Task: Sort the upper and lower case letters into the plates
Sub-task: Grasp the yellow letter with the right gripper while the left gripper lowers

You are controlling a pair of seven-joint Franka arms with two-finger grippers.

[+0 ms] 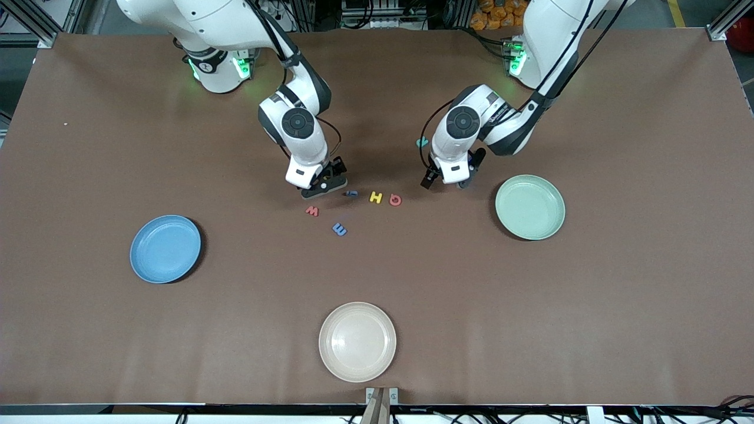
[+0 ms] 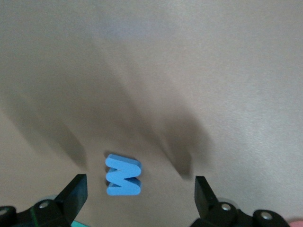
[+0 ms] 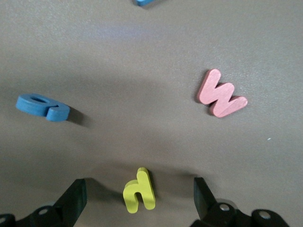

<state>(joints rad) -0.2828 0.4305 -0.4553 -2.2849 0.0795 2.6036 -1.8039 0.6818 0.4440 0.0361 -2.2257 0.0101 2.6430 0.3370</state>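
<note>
Right gripper (image 3: 137, 191) is hanging with fingers apart over yellow h (image 3: 139, 190), frame centre. Left gripper (image 2: 140, 191) is hovering, spread, over blue M (image 2: 123, 175).

**Crowded middle, open edges**

I see the letter cluster (image 1: 353, 203) hemmed in by both lowered grippers: right gripper (image 1: 325, 187) and left gripper (image 1: 446, 180) (both with fingers spread). Nearer the front camera than the cluster, bare table (image 1: 247, 330) runs to the cream plate (image 1: 357, 341).
</note>
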